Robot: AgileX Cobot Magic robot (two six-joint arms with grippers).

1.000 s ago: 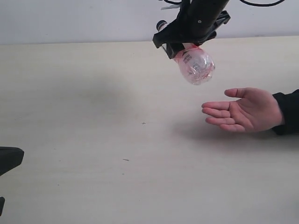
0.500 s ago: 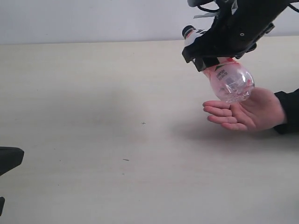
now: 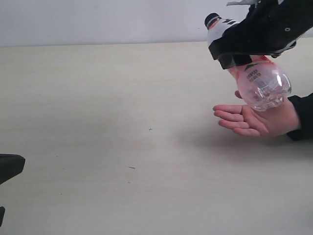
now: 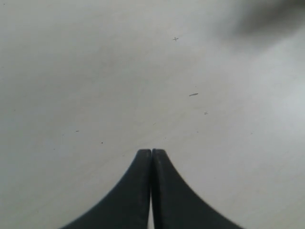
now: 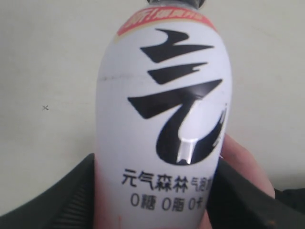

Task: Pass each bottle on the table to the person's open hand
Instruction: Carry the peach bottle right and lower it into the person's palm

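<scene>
We are clamping our right tool [image 3: 242, 55] around the tilted pink bottle [image 3: 260, 87], its base just over the open hand [image 3: 254, 121]; our left tool [image 4: 151, 164] is hovering closed, well apart from that hand.

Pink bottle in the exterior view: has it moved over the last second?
Yes. The pink bottle has travelled right and slightly down, away from the dark speck on the table, and now hangs over the person's open hand.
</scene>
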